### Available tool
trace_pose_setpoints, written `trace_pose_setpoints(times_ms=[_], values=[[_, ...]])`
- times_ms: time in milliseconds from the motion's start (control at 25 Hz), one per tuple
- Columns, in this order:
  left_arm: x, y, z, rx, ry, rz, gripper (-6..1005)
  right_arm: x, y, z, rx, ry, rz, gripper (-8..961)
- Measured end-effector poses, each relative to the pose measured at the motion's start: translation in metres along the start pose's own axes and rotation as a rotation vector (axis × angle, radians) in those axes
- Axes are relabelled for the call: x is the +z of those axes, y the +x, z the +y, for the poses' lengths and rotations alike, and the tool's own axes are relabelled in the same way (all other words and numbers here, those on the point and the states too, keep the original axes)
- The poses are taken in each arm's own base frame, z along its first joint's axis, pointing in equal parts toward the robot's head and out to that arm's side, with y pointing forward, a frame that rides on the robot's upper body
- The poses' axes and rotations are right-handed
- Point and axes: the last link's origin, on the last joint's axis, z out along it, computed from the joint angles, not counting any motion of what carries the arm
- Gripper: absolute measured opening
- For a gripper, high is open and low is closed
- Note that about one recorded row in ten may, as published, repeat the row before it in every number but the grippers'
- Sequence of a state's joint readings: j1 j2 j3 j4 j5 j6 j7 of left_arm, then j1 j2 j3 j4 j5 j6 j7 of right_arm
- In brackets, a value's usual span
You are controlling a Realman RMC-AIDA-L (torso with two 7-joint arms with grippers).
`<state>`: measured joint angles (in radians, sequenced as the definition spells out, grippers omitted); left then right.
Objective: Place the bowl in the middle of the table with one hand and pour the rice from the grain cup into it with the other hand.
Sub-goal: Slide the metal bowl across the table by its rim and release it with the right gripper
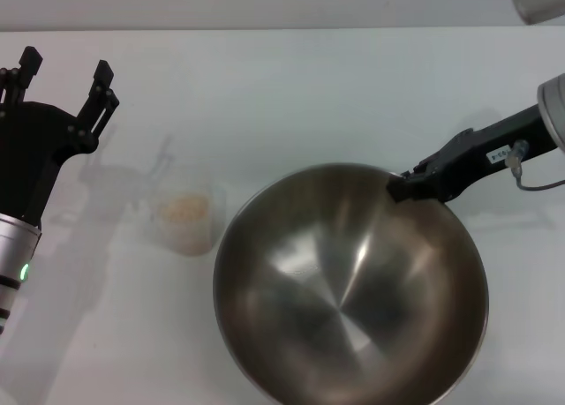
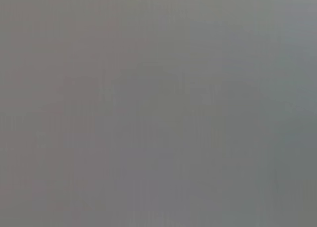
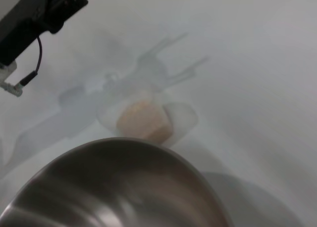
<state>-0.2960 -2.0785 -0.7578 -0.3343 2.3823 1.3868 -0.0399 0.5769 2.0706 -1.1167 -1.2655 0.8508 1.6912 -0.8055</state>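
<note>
The steel bowl (image 1: 349, 286) is held just above the table's front, right of centre, and looks empty. My right gripper (image 1: 402, 188) is shut on its far right rim. The grain cup (image 1: 185, 218) stands upright on the table (image 1: 309, 96) just left of the bowl, holding rice (image 1: 182, 208). My left gripper (image 1: 68, 67) is open and empty at the far left, behind and left of the cup. The right wrist view shows the bowl rim (image 3: 124, 145) with the cup (image 3: 146, 119) and its rice (image 3: 143, 122) just beyond. The left wrist view shows only flat grey.
The table's far edge (image 1: 282, 27) runs across the top of the head view. The left arm (image 3: 29, 19) shows in the right wrist view beyond the cup. Bare white tabletop lies behind the bowl and cup.
</note>
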Motion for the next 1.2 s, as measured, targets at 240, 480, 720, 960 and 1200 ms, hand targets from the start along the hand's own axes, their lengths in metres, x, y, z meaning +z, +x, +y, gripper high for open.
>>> trace_pose_setpoints(times_ms=[240,480,720,960,1200], values=[[0.000,0.000,0.000,0.000,0.000,0.000,813,0.010,0.003,-0.006,0.020,-0.011,0.032,36],[0.001,0.000,0.000,0.000,-0.001,0.001,812,0.014,0.004,-0.010,0.025,0.010,0.058,36],[0.001,0.000,0.000,0.001,-0.003,0.002,810,0.016,0.007,-0.018,0.043,0.059,0.074,35],[0.002,0.000,0.000,0.002,-0.005,0.003,809,0.018,0.007,-0.022,0.071,0.088,0.094,26],[0.002,0.000,0.000,0.003,-0.004,0.001,808,0.014,0.000,-0.020,0.054,0.105,0.078,110]])
